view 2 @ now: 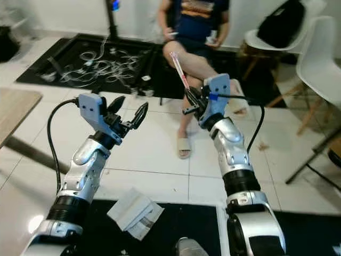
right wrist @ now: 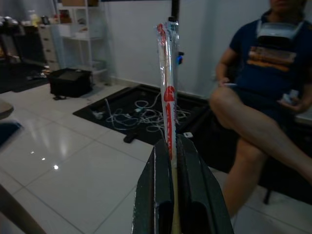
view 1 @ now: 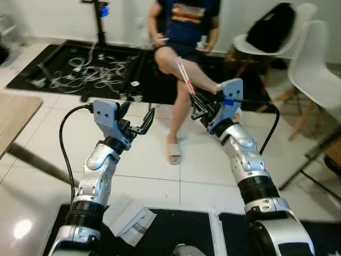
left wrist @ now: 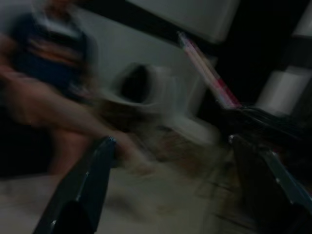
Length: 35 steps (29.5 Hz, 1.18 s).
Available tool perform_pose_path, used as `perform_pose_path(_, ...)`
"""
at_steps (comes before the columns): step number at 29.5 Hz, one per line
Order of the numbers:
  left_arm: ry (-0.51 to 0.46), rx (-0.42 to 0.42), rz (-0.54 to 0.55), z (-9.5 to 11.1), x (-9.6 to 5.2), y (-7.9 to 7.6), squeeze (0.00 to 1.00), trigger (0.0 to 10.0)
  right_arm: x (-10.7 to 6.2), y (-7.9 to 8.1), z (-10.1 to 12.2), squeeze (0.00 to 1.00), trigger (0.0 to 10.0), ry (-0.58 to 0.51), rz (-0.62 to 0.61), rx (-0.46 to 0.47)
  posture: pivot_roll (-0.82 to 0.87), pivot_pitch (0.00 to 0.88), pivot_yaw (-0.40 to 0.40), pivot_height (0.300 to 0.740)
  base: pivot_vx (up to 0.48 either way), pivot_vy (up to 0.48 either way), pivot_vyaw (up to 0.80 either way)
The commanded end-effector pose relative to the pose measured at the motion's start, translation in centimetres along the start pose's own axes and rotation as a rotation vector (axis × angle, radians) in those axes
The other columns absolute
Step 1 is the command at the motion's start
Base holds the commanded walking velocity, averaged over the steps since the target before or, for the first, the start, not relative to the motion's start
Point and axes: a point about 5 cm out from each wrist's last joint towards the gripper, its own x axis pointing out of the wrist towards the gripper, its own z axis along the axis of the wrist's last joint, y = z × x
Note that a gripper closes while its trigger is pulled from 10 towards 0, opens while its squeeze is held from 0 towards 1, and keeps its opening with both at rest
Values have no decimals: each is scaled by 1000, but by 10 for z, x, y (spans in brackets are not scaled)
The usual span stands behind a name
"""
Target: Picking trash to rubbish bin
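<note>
Wrapper point(right wrist: 166, 92) — long thin clear plastic sleeve w/ red print, looks like a chopstick pack — is clamped at its lower end by the right gripper point(view 1: 200, 106), fingers closed flat on it, rest sticking up and out beyond the tips. Arm is raised in mid-air over white tile floor point(view 1: 144, 154), wrapper well clear of the floor.

Left gripper point(view 1: 139, 120) is also raised, fingers spread apart, holding nothing.

Step, as I read it: trash is in hand, so this is the carry stage. I can't make out a bin in any view, so the next move prob. calls for turning or walking to find one, keeping the grip tight — thin wrapper held by one end could slip or droop — then bringing it over the bin mouth before letting go.

Views differ: right wrist cam gives the close look at the grip and the print on the wrapper, plus a shelf point(right wrist: 80, 34) and a black box point(right wrist: 70, 82) by the far wall. Head cams give both arms, a seated person point(view 1: 184, 32), a cable tangle point(view 1: 93, 72) on a black mat, white chairs point(view 1: 314, 58), and a crumpled white paper piece point(view 1: 128, 218) low near the robot's body, maybe more trash. Left wrist cam is dark and blurred; wrapper shows faintly there.
</note>
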Motion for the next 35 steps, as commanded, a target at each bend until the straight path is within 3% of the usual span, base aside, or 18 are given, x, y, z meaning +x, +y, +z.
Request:
perform_pose_path(1,-15,-126,-62,-2,-2,-5,0,10000,-2,-3,-1,0,10000,4,-10,8,30,0,-30,740,0,0,-800)
perform_pose_path(5,-46,-274,-146,-3,-6,-10,0,10000,-2,-3,-1,0,10000,5,-9,8,26,0,-34,740,0,0,-800)
perform_pose_path(9,-57,-348,-143,-6,-8,-6,0,10000,-2,-4,-1,0,10000,7,-7,9,26,0,-36,740,0,0,-800)
perform_pose_path(35,-26,-360,-164,-6,-12,-4,0,10000,-1,-3,-2,0,10000,8,-3,15,28,0,-36,740,0,0,-800)
